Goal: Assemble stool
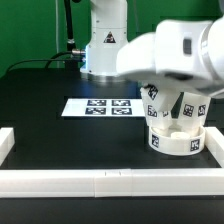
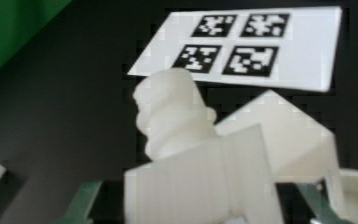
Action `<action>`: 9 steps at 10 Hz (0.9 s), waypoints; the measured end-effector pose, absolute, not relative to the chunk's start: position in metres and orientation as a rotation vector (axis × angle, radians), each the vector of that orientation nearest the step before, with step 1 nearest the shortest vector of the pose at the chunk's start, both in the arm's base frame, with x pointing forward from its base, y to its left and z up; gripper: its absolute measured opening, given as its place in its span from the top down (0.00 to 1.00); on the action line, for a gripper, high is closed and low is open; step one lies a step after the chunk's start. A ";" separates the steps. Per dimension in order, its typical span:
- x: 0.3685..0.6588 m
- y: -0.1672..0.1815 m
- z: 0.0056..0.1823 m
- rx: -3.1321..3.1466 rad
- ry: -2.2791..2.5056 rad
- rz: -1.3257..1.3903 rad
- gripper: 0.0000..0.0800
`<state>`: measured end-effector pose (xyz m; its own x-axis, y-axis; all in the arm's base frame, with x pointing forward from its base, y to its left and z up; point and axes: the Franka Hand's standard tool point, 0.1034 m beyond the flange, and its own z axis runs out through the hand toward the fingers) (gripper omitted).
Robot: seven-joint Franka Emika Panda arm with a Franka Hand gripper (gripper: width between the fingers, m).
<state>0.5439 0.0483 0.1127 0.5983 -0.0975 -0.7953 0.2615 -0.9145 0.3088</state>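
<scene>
The white round seat (image 1: pixel 176 141) lies on the black table at the exterior view's right, tags on its rim. Two white tagged legs (image 1: pixel 153 101) (image 1: pixel 190 107) rise from it, leaning. My gripper (image 1: pixel 171 98) hangs right above the seat, mostly hidden under the arm's white wrist. In the wrist view my gripper (image 2: pixel 197 205) is shut on a white leg (image 2: pixel 194 170), whose screw-threaded end (image 2: pixel 171 108) points away from the jaws. Another white angular part (image 2: pixel 286 128) sits just beside it. A third leg cannot be made out apart.
The marker board (image 1: pixel 100 106) (image 2: pixel 240 49) lies flat on the table near the middle. A long white border bar (image 1: pixel 100 181) runs along the front and a shorter one (image 1: pixel 6 145) at the exterior view's left. The robot's base (image 1: pixel 103 45) stands at the back.
</scene>
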 end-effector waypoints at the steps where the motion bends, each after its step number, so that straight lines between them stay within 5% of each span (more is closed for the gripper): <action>1: 0.546 0.051 0.115 2.466 0.145 -1.193 0.59; 4: 0.568 0.057 0.111 2.591 0.197 -0.965 0.59; 7: 0.578 0.065 0.134 2.736 0.051 -0.651 0.59; 9: 0.587 0.072 0.132 2.797 0.081 -0.493 0.59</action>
<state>0.5870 0.0721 0.1319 0.9396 0.0038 -0.3422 0.1064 -0.9536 0.2817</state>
